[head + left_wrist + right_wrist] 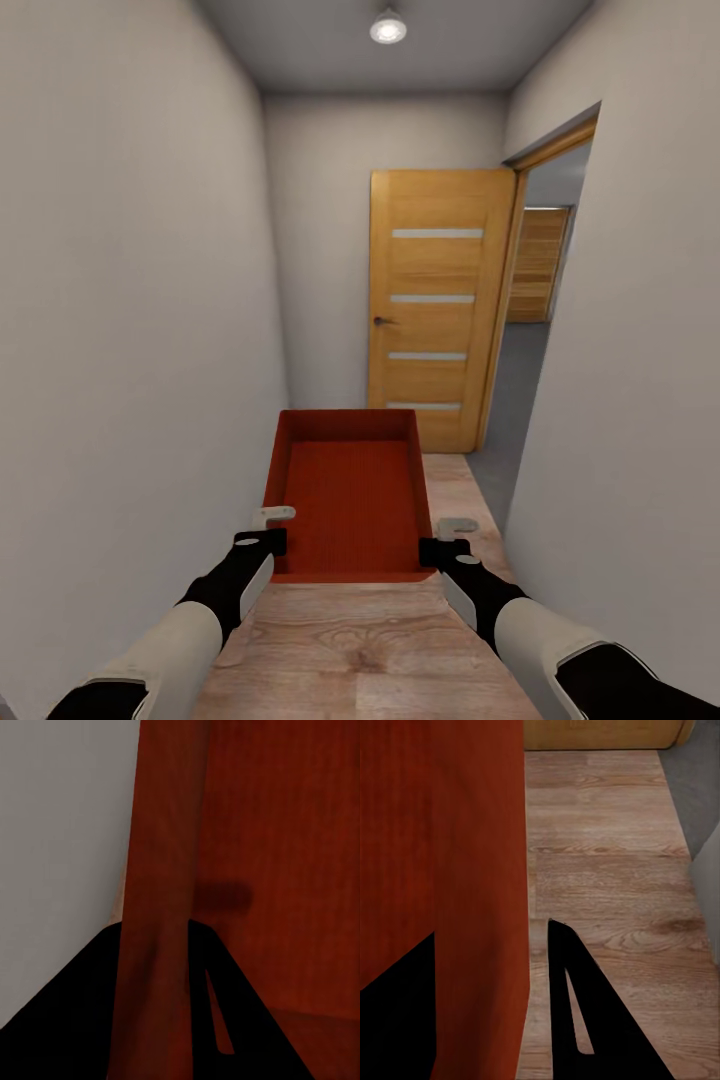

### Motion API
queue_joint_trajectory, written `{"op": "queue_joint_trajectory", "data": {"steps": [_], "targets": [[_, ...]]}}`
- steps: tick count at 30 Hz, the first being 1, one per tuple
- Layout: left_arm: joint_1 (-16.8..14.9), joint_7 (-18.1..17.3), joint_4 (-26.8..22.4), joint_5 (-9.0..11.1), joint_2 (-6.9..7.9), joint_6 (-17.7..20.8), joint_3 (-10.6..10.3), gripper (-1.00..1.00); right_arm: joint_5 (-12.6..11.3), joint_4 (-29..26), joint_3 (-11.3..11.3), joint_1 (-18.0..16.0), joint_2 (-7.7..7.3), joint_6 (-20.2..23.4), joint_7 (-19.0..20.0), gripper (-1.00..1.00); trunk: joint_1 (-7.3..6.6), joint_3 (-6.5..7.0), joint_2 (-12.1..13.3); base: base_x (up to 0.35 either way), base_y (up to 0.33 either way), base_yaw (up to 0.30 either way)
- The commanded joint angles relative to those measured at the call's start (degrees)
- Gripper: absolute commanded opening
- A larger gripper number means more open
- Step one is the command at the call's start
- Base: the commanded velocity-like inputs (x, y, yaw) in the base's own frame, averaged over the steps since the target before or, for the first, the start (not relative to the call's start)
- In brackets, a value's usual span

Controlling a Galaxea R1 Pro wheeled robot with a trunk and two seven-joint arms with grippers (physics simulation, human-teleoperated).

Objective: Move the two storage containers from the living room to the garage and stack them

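One red-orange storage container (350, 490) hangs level in front of me above light wood planks, lidless and with nothing in it. My left gripper (270, 530) is shut on its left wall near the close corner, and that wall (157, 945) runs between the black fingers. My right gripper (445, 535) is shut on the right wall (472, 870) in the same way. Through a doorway at the right I see part of the garage, with its grey floor (515, 380) and wood-slat door (537, 265). The living room is out of view.
I stand in a narrow corridor with white walls close on both sides (130, 350) (640, 400). An open wooden door (440, 320) with glass strips leans against the end wall, beside the doorway at the right. Wood planks (370, 640) run ahead.
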Motion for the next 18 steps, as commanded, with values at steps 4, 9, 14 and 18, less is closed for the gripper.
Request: {"op": "queue_joint_trajectory", "data": {"steps": [4, 9, 14, 18], "targets": [[0.00, 2.53, -0.06, -0.43, 0.03, 0.49, 1.00, -1.00, 0.23, -0.12, -2.55, -0.04, -1.50, -0.30, -0.57, -1.00, 0.05, -0.02, -0.04, 0.322, 0.000, 0.000], [0.00, 2.53, -0.06, -0.43, 0.03, 0.49, 1.00, -1.00, 0.23, -0.12, -2.55, -0.04, -1.48, -0.30, -0.57, -1.00, 0.05, -0.02, -0.04, 0.322, 0.000, 0.000], [0.00, 2.53, -0.06, -0.43, 0.03, 0.49, 1.00, -1.00, 0.23, -0.12, -2.55, -0.04, -1.48, -0.30, -0.57, -1.00, 0.05, -0.02, -0.04, 0.322, 0.000, 0.000], [0.00, 2.53, -0.06, -0.43, 0.03, 0.49, 1.00, -1.00, 0.23, -0.12, -2.55, -0.04, -1.49, -0.30, -0.56, -1.00, 0.05, -0.02, -0.04, 0.322, 0.000, 0.000]]}}
